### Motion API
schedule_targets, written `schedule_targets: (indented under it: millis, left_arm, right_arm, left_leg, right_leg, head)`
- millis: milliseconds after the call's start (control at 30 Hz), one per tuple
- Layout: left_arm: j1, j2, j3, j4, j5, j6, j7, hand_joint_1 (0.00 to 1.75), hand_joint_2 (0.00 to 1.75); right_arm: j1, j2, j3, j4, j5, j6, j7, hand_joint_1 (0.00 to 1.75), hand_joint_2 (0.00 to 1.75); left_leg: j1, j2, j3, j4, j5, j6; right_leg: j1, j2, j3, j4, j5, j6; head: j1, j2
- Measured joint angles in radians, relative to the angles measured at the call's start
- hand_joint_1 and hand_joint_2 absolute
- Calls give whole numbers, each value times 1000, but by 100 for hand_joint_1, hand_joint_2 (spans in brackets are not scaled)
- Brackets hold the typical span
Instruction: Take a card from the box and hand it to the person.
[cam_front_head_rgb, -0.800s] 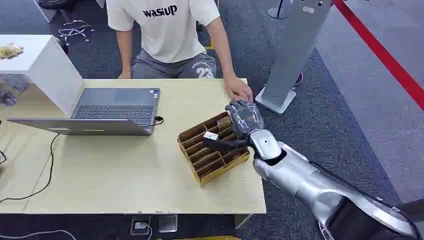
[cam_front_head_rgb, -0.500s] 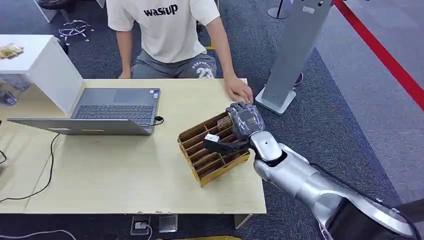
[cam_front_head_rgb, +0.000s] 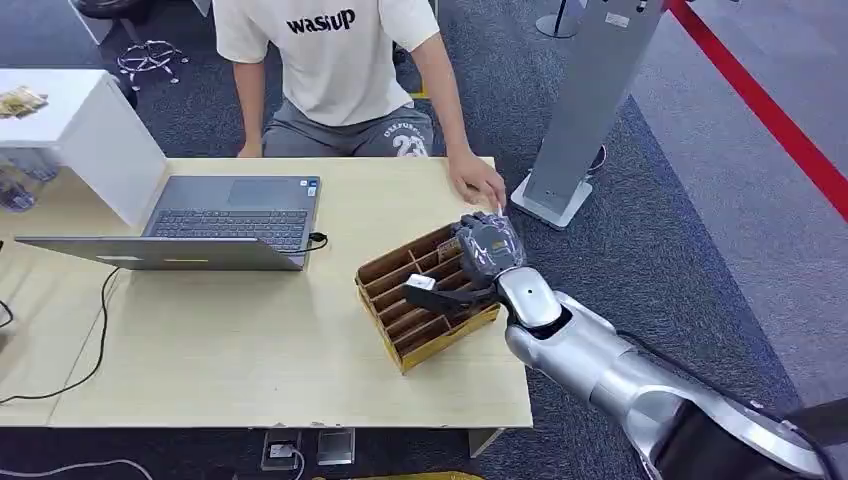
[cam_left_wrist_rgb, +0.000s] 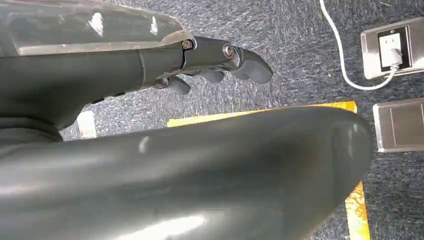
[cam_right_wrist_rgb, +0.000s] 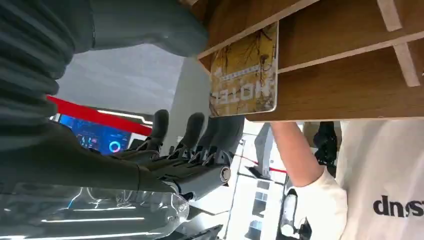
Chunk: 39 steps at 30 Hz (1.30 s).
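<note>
A brown wooden box (cam_front_head_rgb: 412, 322) with several slots stands on the table's near right part. In the right wrist view a yellow card (cam_right_wrist_rgb: 245, 72) stands upright in one slot of the box (cam_right_wrist_rgb: 350, 75). My right hand (cam_front_head_rgb: 482, 250) hovers over the box's far right end, with the thumb (cam_right_wrist_rgb: 150, 25) on one side of the card and the fingers (cam_right_wrist_rgb: 200, 132) spread on the other, nothing held. The person (cam_front_head_rgb: 330, 60) sits across the table, one hand (cam_front_head_rgb: 476, 184) resting on it just beyond my hand. My left hand (cam_left_wrist_rgb: 220, 60) hangs over the floor, holding nothing.
An open laptop (cam_front_head_rgb: 235, 215) sits at the table's left, with a white cabinet (cam_front_head_rgb: 90, 120) beside it and a cable (cam_front_head_rgb: 85, 345) running off to the left. A grey stand (cam_front_head_rgb: 585, 110) rises right of the table. Floor sockets (cam_left_wrist_rgb: 392, 47) lie below.
My right hand has sunk a little and drawn nearer over the box, its thumb still over the slots. The person's hand has stayed put.
</note>
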<state>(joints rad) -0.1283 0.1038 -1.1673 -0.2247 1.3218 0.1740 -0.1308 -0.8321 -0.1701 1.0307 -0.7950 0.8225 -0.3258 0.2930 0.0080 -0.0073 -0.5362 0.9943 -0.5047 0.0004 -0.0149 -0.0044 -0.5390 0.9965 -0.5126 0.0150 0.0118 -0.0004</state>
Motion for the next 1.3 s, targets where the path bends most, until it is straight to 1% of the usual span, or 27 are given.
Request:
schedule_targets:
  millis: [33,67,100,133,167,267,400,467,500,800,867,1067,1300]
  left_arm:
    - [0,0,0,0,0,0,0,0,0]
    - [0,0,0,0,0,1,0,0,0]
    - [0,0,0,0,0,1,0,0,0]
    - [0,0,0,0,0,1,1,0,0]
    - [-1,0,0,0,0,1,1,0,0]
    - [-1,0,0,0,0,2,1,0,0]
    - [-1,0,0,0,0,5,1,0,0]
    - [-1,0,0,0,0,5,1,0,0]
    - [-1,0,0,0,0,5,1,0,0]
    - [-5,0,-1,0,-3,5,3,0,0]
    - [-5,0,-1,0,-3,-6,3,0,0]
    - [-4,0,-2,0,-3,-46,-20,0,0]
    - [-4,0,-2,0,2,-44,-26,0,0]
  right_arm:
    - [0,0,0,0,0,0,0,93,175]
    - [0,0,0,0,0,-1,0,117,175]
    - [0,0,0,0,0,-2,0,126,175]
    - [0,1,0,0,0,-2,0,124,175]
    - [0,1,-1,0,0,-2,-2,115,175]
    - [-1,1,-3,0,0,-4,-2,120,175]
    - [-1,1,-11,-3,0,-5,0,122,175]
    - [-1,1,-16,-9,1,-6,6,120,175]
    - [-1,1,-19,-12,4,-5,9,124,175]
    - [-1,-3,-26,-30,9,-2,17,133,175]
    - [-1,-2,-26,-31,7,-1,9,129,175]
    - [-1,-2,-26,-31,-6,-2,-3,129,175]
    - [-1,-2,-26,-31,-27,1,-6,129,175]
  left_leg:
    - [0,0,0,0,0,0]
    - [0,0,0,0,0,0]
    - [0,0,0,0,0,0]
    - [0,0,0,0,0,0]
    - [0,0,0,0,0,0]
    - [0,0,0,0,0,0]
    - [0,0,0,0,0,0]
    - [0,0,0,0,0,0]
    - [0,0,0,0,0,0]
    - [0,0,0,0,0,0]
    - [0,0,0,0,0,0]
    - [0,0,0,0,0,0]
    - [0,0,0,0,0,0]
  right_leg:
    - [0,0,0,0,0,0]
    - [0,0,0,0,0,0]
    - [0,0,0,0,0,0]
    - [0,0,0,0,0,0]
    - [0,0,0,0,0,0]
    - [0,0,0,0,0,0]
    - [0,0,0,0,0,0]
    - [0,0,0,0,0,0]
    - [0,0,0,0,0,0]
    - [0,0,0,0,0,0]
    - [0,0,0,0,0,0]
    - [0,0,0,0,0,0]
    - [0,0,0,0,0,0]
  head:
    - [0,0]
    - [0,0]
    - [0,0]
    - [0,0]
    - [0,0]
    - [0,0]
    - [0,0]
    - [0,0]
    - [0,0]
    - [0,0]
    - [0,0]
    - [0,0]
    - [0,0]
